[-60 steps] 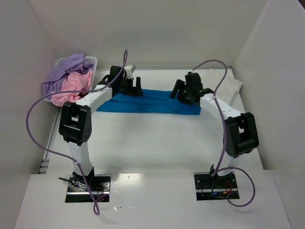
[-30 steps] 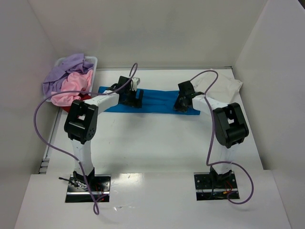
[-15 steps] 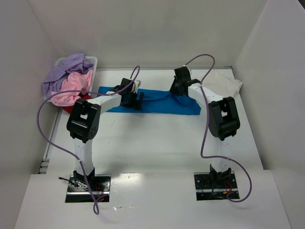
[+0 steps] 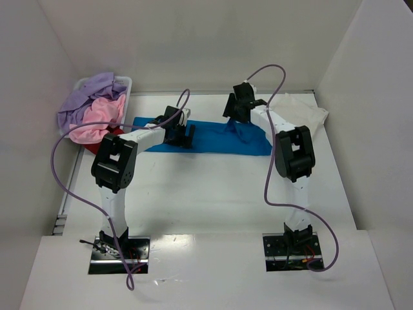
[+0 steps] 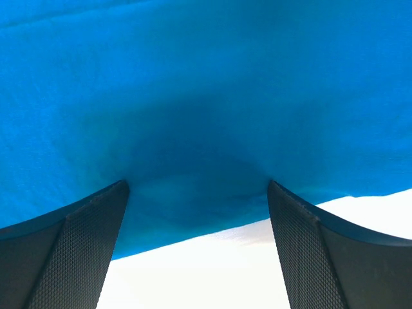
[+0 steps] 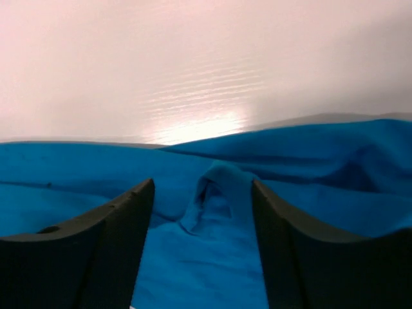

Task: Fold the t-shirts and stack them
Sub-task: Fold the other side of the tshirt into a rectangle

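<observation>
The blue t-shirt [image 4: 213,138] lies on the bench [image 4: 213,187] beneath the left pincer [image 5: 196,187], spread wide and seemingly pinning it, while the right pincer [image 6: 203,187] stands parted astride a raised pleat, gripping nothing.

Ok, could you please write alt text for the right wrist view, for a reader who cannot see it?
The right pincer stands open over a bright blue t-shirt, with a small raised fold of the cloth between its two dark fingers. Beyond the shirt lies a pale surface.
</observation>
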`<control>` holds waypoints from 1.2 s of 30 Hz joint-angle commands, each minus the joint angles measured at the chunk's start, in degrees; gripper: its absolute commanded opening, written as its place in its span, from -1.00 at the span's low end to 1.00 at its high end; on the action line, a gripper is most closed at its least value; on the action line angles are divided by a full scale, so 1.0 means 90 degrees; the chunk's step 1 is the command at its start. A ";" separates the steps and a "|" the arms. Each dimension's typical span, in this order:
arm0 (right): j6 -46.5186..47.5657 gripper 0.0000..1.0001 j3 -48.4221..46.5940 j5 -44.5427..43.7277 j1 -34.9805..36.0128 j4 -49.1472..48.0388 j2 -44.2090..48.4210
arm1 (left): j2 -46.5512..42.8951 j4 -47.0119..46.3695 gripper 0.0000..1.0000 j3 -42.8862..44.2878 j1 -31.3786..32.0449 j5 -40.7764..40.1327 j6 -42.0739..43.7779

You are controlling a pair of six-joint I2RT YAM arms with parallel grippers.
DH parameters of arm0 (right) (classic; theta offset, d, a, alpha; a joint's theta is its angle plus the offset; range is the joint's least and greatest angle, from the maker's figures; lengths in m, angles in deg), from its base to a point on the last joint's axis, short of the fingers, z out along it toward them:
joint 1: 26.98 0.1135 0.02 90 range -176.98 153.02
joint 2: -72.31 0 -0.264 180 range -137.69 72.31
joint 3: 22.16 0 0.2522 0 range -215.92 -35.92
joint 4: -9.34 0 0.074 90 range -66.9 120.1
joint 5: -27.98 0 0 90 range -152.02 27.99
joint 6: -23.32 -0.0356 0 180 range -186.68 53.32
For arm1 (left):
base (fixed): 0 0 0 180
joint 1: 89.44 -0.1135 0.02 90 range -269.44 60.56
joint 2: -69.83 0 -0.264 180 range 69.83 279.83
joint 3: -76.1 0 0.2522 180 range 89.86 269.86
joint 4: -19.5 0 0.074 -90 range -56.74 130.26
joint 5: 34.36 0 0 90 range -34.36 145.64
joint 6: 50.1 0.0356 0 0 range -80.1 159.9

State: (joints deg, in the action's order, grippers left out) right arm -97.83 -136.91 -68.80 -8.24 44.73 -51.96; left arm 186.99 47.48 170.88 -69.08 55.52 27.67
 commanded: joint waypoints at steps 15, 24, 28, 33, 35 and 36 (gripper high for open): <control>0.0054 0.50 0.3017 0.0217 -0.0364 -0.0010 0.2938 | -0.0059 0.0285 0.92 0.0803 -0.0142 0.0364 -0.0301; -0.0249 0.48 0.3799 0.0344 -0.0364 -0.0323 0.2471 | 0.0330 0.0207 0.92 0.1204 -0.0211 0.0434 -0.0458; -0.0317 0.46 0.3722 0.0217 -0.0364 -0.0450 0.2304 | 0.0507 0.0266 0.92 0.1262 -0.0269 0.0345 -0.0526; -0.0444 0.46 0.3595 0.0158 -0.0364 -0.0626 0.2245 | 0.0868 0.0403 0.92 0.1262 -0.0329 0.0287 -0.0585; -0.0444 0.43 0.3458 0.0100 -0.0364 -0.0626 0.2177 | 0.0926 0.0461 0.92 0.1321 -0.0329 0.0287 -0.0585; -0.0444 0.43 0.3399 0.0100 -0.0364 -0.0626 0.2177 | 0.0927 0.0461 0.92 0.1321 -0.0329 0.0287 -0.0585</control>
State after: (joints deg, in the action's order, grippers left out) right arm -100.94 -102.88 -66.14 -11.86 42.39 -31.43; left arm 193.42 50.11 181.76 -71.31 58.30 23.11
